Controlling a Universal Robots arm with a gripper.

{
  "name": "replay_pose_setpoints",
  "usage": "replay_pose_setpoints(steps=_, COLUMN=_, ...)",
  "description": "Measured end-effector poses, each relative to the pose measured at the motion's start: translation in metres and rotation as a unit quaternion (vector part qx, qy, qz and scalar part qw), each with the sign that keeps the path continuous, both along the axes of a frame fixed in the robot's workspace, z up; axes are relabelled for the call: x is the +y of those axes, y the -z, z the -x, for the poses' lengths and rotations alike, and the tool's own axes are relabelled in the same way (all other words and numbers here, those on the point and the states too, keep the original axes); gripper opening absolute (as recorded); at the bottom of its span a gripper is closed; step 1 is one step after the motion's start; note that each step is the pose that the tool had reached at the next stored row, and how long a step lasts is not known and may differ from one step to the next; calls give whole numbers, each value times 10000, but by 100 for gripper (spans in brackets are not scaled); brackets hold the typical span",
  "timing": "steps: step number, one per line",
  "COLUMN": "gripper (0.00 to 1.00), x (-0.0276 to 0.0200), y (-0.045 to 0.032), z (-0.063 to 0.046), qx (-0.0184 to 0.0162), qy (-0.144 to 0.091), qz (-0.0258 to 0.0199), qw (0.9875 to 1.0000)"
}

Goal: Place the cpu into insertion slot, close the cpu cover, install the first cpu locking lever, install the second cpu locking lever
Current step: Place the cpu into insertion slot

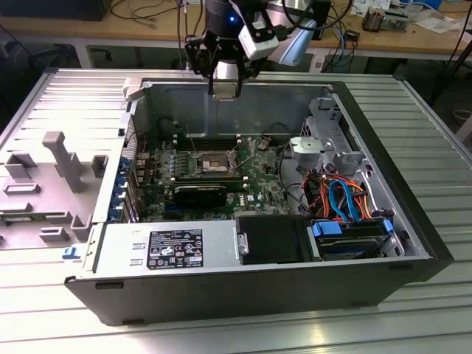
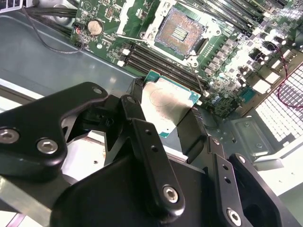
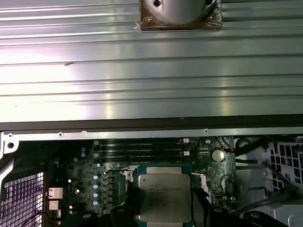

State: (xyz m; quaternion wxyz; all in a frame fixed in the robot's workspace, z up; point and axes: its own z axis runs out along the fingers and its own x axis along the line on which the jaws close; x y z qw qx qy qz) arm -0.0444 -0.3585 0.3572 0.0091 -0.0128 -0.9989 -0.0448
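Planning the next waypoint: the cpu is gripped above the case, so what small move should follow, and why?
Probably ease down toward the open socket: the gripper holds the cpu high above the motherboard, and the socket's contacts lie bare.

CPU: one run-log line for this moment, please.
grasp: jaws shut on cpu | position: raised above open case | socket: empty, uncovered

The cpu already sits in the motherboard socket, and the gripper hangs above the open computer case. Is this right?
No. The cpu is not in the socket, which is empty; the jaws of the gripper hold it, as the second wrist view shows. The rest is right.
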Motion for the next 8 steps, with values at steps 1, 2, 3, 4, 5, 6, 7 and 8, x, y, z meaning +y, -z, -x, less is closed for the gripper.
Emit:
replay_pose_setpoints(steps=1, gripper=54, x=-2, y=3, z=1, qx=0, qy=0, qz=0, qw=10000)
replay_pose_setpoints(steps=2, gripper=54, x=-4, y=5, z=1, qx=0, qy=1, qz=0, qw=10000)
replay_pose_setpoints(steps=3, gripper=54, x=-4, y=8, z=1, qx=0, qy=1, qz=0, qw=10000)
replay_pose_setpoints(steps=4, gripper=54, x=-4, y=12, z=0, qx=0, qy=0, qz=0, qw=10000)
replay_pose_setpoints(steps=5, gripper=54, x=-5, y=15, z=0, qx=0, qy=0, qz=0, qw=10000)
replay_pose_setpoints(steps=6, gripper=54, x=-5, y=19, z=0, qx=0, qy=0, qz=0, qw=10000)
replay_pose_setpoints(steps=7, gripper=54, x=-5, y=24, z=1, qx=0, qy=0, qz=0, qw=10000)
replay_pose_setpoints(steps=8, gripper=54, x=-6, y=27, z=2, qx=0, qy=-1, qz=0, qw=10000)
